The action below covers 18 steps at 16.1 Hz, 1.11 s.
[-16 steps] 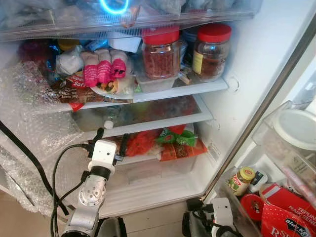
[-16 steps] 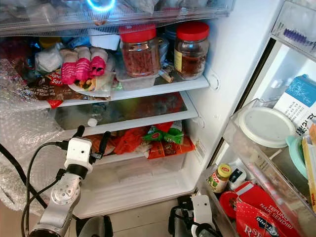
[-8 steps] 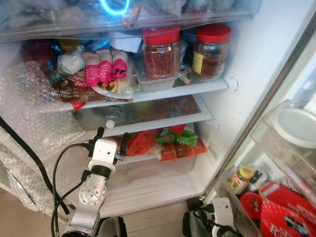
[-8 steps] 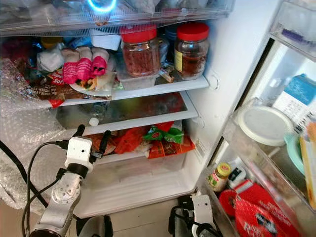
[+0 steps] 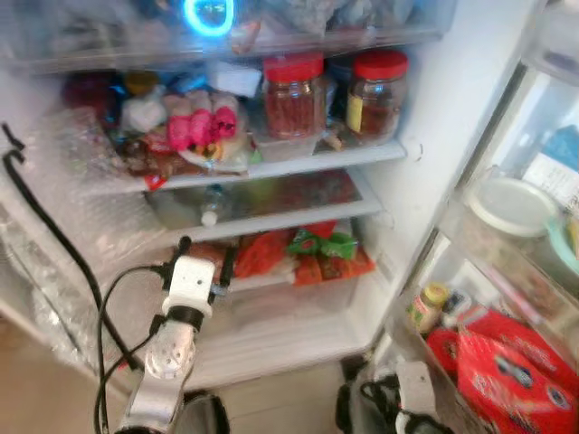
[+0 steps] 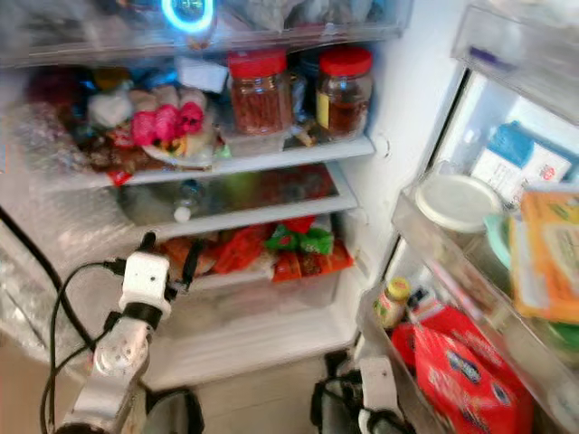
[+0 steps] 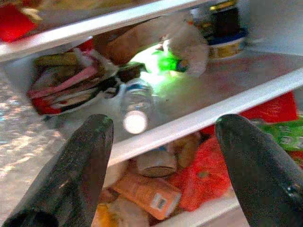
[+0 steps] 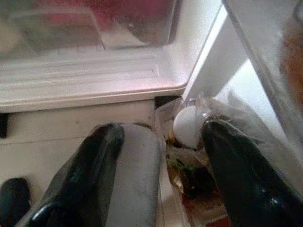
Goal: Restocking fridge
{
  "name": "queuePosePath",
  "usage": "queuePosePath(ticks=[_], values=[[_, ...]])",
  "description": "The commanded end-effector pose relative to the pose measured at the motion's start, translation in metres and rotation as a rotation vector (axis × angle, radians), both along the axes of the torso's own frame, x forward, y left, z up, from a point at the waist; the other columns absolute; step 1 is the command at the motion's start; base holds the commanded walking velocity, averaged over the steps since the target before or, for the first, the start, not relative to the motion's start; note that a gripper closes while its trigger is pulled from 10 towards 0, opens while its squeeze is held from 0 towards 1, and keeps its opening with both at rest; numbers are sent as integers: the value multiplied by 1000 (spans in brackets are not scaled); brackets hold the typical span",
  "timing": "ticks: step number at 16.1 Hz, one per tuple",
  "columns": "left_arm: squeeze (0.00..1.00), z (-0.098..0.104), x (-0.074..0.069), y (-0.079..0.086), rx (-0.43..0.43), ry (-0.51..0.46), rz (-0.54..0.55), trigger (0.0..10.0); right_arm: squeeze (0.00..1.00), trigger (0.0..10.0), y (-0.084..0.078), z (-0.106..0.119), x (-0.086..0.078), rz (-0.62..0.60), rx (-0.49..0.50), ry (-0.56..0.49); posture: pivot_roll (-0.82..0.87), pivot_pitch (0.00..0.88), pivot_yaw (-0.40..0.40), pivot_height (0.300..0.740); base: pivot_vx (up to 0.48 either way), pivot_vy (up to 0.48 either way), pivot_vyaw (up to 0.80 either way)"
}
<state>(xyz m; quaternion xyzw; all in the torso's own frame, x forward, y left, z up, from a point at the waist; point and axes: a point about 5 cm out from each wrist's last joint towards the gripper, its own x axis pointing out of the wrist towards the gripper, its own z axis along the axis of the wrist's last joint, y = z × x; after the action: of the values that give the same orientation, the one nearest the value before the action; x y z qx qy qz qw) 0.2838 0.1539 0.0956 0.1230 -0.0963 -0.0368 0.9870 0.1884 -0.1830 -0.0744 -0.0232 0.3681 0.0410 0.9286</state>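
Note:
The open fridge has a water bottle (image 5: 210,206) lying on its side on the middle glass shelf (image 5: 298,212), white cap toward me. My left gripper (image 5: 206,251) is raised in front of the shelf below and stands open with nothing between its fingers. In the left wrist view the bottle (image 7: 135,101) lies ahead of the spread fingertips (image 7: 97,130), apart from them. My right gripper (image 8: 161,137) hangs low by the fridge's foot, open and empty, above the floor and a plastic bag.
Two red-lidded jars (image 5: 292,95) and pink-wrapped packs (image 5: 199,127) crowd the upper shelf. Red and green bags (image 5: 312,253) fill the lower shelf. Bubble wrap (image 5: 81,199) and a black cable (image 5: 54,235) hang at the left. The door racks (image 5: 507,271) at the right hold packets and jars.
The whole picture has shifted and blurred, so the camera has moved. My left gripper stays open before the lower shelf. The right arm still hangs low.

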Motion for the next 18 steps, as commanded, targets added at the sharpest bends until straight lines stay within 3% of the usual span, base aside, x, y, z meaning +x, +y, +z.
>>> queuePosePath(ticks=[1,18], values=[[0,1,0,0,18,2,-2,10000,0,10000,6,-16,-28,-9,21,127,-123,41,6,603,-292,0,0],[0,-10,-2,9,9,62,57,10000,0,10000,5,-16,-27,-3,24,131,-120,52,2,603,-283,0,0]])
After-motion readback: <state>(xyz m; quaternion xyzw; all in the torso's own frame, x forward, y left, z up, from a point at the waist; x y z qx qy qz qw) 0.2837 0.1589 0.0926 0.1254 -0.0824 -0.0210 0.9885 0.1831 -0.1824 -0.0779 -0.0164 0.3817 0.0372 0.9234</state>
